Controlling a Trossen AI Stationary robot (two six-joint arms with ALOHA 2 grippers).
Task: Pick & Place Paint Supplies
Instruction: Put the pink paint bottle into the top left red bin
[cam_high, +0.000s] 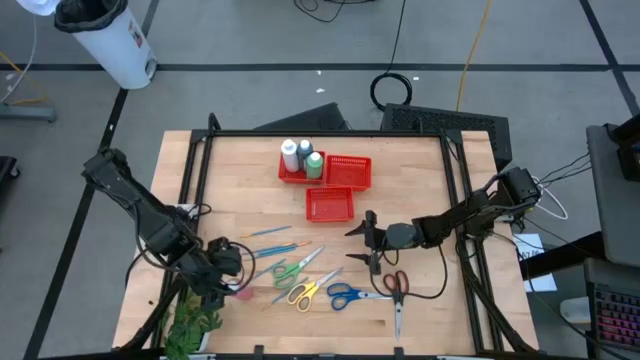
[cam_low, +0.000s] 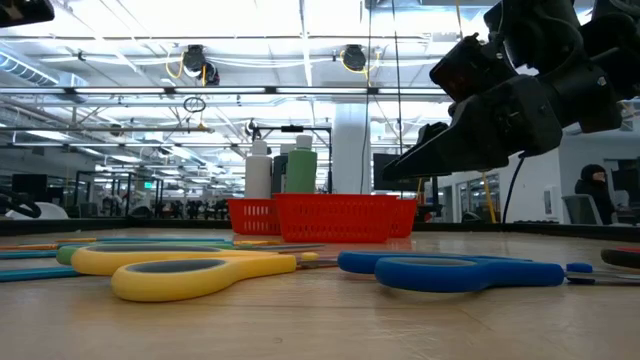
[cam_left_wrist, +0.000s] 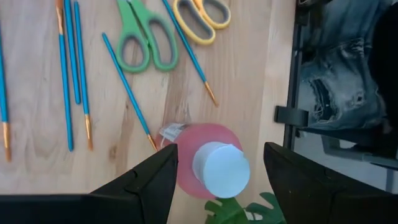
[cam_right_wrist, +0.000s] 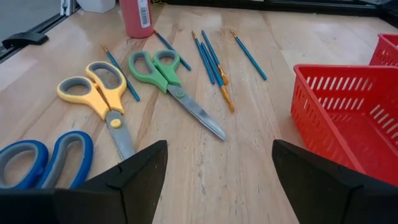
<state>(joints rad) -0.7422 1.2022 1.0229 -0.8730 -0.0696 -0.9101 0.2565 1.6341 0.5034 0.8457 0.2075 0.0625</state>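
Observation:
A pink bottle with a white cap (cam_left_wrist: 208, 163) stands upright on the table near its front left corner, and also shows in the high view (cam_high: 243, 291). My left gripper (cam_left_wrist: 221, 149) is open above it, pointing down, one finger on each side of the bottle. Whether a finger touches the bottle, I cannot tell. My right gripper (cam_high: 356, 243) is open and empty above the middle of the table, pointing toward the table's left edge. Green scissors (cam_high: 290, 268), yellow scissors (cam_high: 305, 292), blue scissors (cam_high: 350, 295) and red scissors (cam_high: 397, 285) lie flat near the front, beside several blue brushes (cam_high: 275, 248).
Three red mesh baskets stand at the far middle: one (cam_high: 345, 172) holds white, grey-blue and green bottles (cam_high: 301, 158), another is to its right, the third (cam_high: 330, 204) is nearer. A leafy plant (cam_high: 190, 330) sits at the front left corner, close to my left gripper.

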